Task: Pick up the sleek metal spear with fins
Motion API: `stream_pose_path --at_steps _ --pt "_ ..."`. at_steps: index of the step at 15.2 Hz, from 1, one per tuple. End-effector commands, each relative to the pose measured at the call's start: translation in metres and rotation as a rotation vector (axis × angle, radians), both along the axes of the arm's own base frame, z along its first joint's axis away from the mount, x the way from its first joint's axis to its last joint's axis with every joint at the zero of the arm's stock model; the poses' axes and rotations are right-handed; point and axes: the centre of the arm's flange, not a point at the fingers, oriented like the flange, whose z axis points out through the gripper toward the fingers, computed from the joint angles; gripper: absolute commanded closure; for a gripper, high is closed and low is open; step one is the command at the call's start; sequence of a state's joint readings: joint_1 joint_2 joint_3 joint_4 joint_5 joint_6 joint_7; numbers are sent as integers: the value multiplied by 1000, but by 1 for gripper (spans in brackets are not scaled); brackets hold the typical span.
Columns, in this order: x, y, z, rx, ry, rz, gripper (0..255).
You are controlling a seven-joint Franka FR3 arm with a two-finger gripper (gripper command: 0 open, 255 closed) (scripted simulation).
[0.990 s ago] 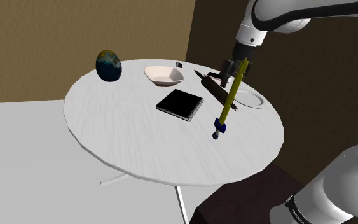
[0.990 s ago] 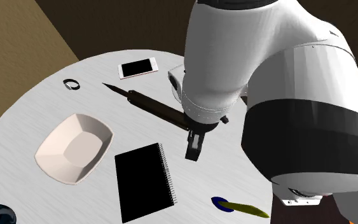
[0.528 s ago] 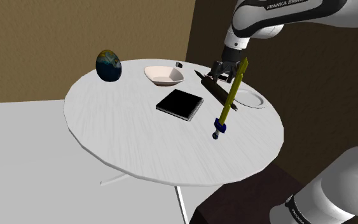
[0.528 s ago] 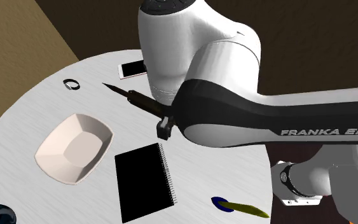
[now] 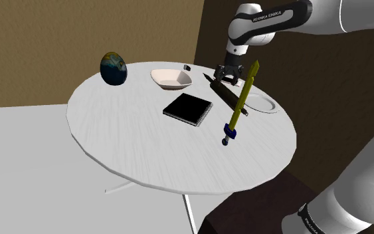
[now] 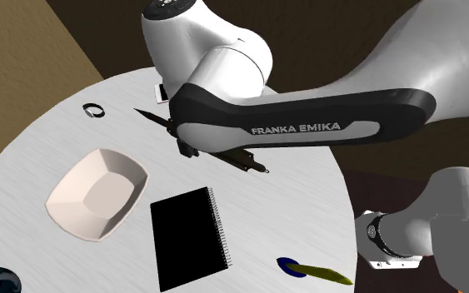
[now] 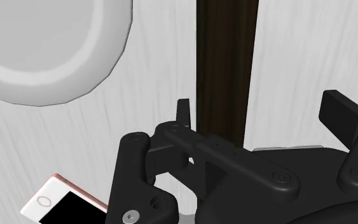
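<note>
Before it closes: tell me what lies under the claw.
Under the open claw lies the dark spear on the white table, between the fingers. The claw's body covers the shaft's nearer stretch and part of a phone.

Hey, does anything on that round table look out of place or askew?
Yes. The yellow-green rod with a blue base stands tilted on its blue end on the round white table, with nothing visibly propping it up. Nothing looks spilled or broken.

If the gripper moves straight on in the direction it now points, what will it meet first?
Probably the dark spear: its shaft lies between the gripper's open fingers. The fingertips may reach the white table beside it first; depth is unclear.
</note>
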State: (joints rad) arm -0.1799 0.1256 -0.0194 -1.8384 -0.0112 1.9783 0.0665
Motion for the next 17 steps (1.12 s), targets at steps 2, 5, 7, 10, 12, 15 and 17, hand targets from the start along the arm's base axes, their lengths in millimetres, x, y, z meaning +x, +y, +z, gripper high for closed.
stream_pose_path --at_steps 2,5,7,10,12,15,17 --pt "32 -23 -15 -11 2 -38 0" --pt "38 -28 -28 -13 2 -46 0" --pt "38 -28 -39 -13 2 -46 0" --pt "38 -28 -55 -13 2 -46 0" --pt "38 -28 -58 -13 2 -46 0" --pt "38 -28 -57 -13 2 -47 255" --pt "38 -28 -57 -13 2 -47 255"
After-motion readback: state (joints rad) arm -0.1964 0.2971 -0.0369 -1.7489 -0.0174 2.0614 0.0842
